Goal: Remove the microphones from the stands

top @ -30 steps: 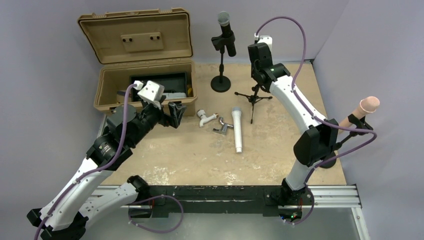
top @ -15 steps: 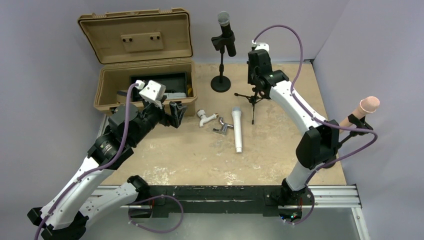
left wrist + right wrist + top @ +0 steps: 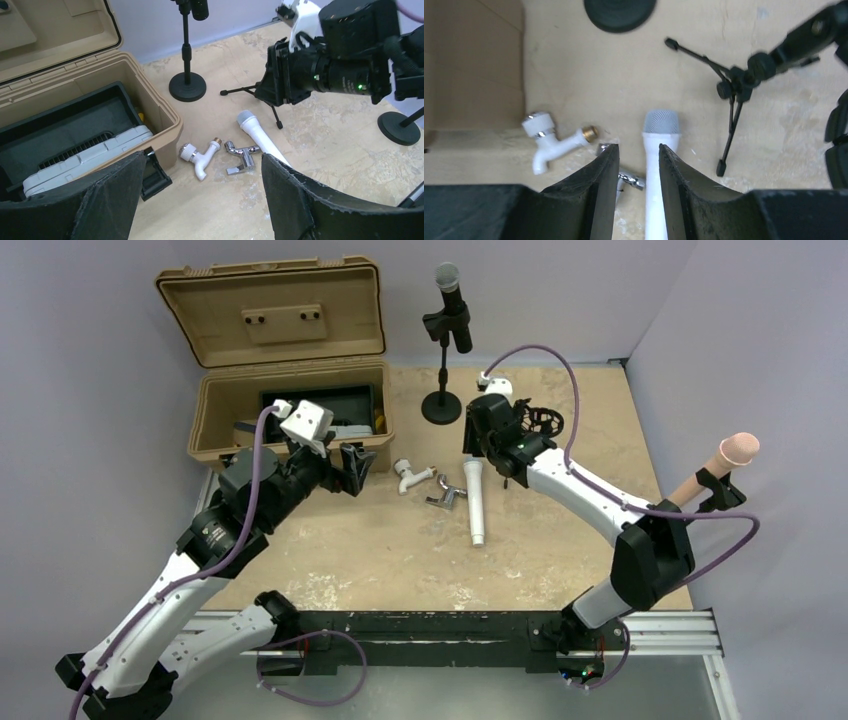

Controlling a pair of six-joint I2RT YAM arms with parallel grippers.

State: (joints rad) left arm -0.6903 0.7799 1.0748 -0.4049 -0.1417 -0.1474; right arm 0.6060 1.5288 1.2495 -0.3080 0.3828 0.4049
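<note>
Bearing mattered most: the black microphone [image 3: 455, 310] stood clipped in the round-base stand [image 3: 441, 405] at the far edge of the table [image 3: 380, 550]. It lay beyond my right pincer [image 3: 638, 148] and a little to its left, with its long axis near upright and the mesh head on top.

My right pincer pointed down at the table, jaws parted by a narrow gap and pinching nothing. Through that gap I saw the white microphone [image 3: 477, 502], which lay flat and loose on the table, head toward the far edge, free of any stand. The tripod stand [image 3: 734, 95] stood just to its right.

I judged the black one to be the job left, and the right arm much the nearer. To take it I would have had to lift, turn the jaws level, close across the barrel and draw along that upright axis. My left pincer [image 3: 203, 157] hung spread wide and empty by the front corner of the tan case [image 3: 290, 440], well apart from that stand. A pinkish microphone [image 3: 735, 452] sat in another stand at the right edge; which of the two was meant I could not tell.

The case stood open, lid up. In it I saw a black tray, a pale grey boxy unit [image 3: 85, 155] and a scrap of yellow; no microphone showed inside. A white tap [image 3: 410, 476] and a chrome fitting [image 3: 445, 497] lay between case and white microphone.
</note>
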